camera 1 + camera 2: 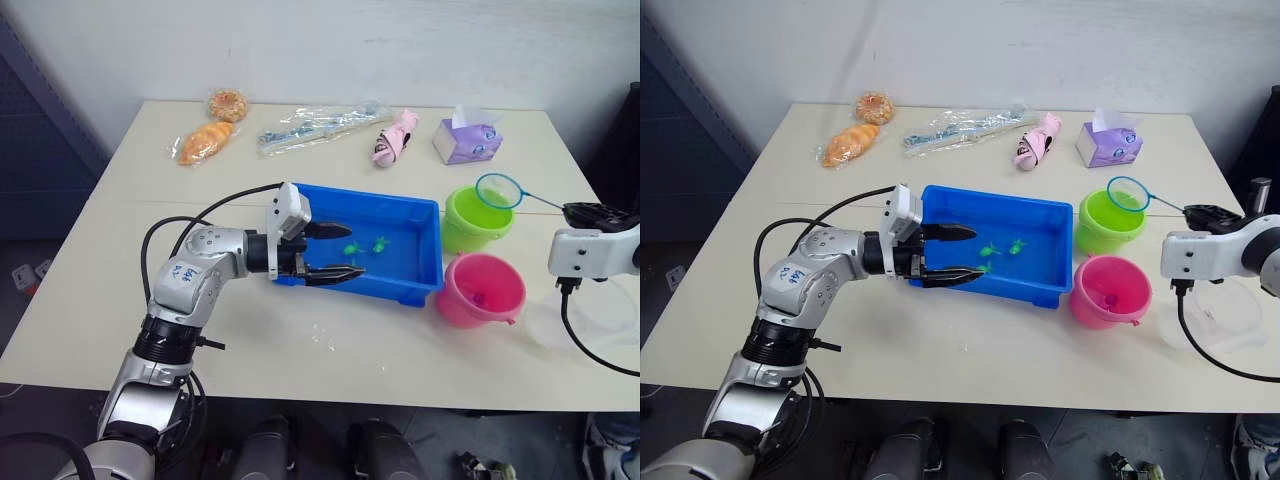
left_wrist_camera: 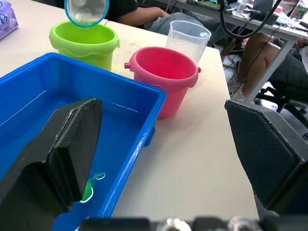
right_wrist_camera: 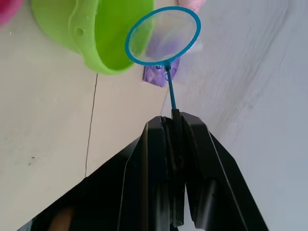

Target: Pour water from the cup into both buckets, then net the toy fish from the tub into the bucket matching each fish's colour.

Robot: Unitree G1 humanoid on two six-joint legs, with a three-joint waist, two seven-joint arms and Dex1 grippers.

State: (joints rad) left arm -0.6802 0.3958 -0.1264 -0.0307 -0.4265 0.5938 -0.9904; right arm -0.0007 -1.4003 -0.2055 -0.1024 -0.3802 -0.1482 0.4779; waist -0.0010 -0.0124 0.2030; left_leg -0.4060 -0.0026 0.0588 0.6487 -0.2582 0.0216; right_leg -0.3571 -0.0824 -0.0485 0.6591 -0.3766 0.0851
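Observation:
My left gripper (image 1: 353, 251) is open and straddles the near wall of the blue tub (image 1: 402, 207); one finger (image 2: 67, 149) is over the water, the other outside. Three green toy fish (image 1: 381, 243) float beside its tips. The right gripper (image 1: 585, 212) is shut on the net's thin handle. The net (image 1: 498, 190) hangs with its blue hoop over the far right rim of the lime green bucket (image 1: 473, 222). In front of that bucket stands the pink one (image 1: 480, 290), with a small fish (image 1: 478, 297) lying inside. The clear cup (image 1: 590, 315) stands to the pink bucket's right.
Along the table's far side lie a purple tissue box (image 1: 467, 140), a pink plush toy (image 1: 397, 138), a clear plastic bag (image 1: 320, 125) and two pastries (image 1: 205, 143). A dark chair (image 2: 269, 144) and seated people are beyond the table's right edge.

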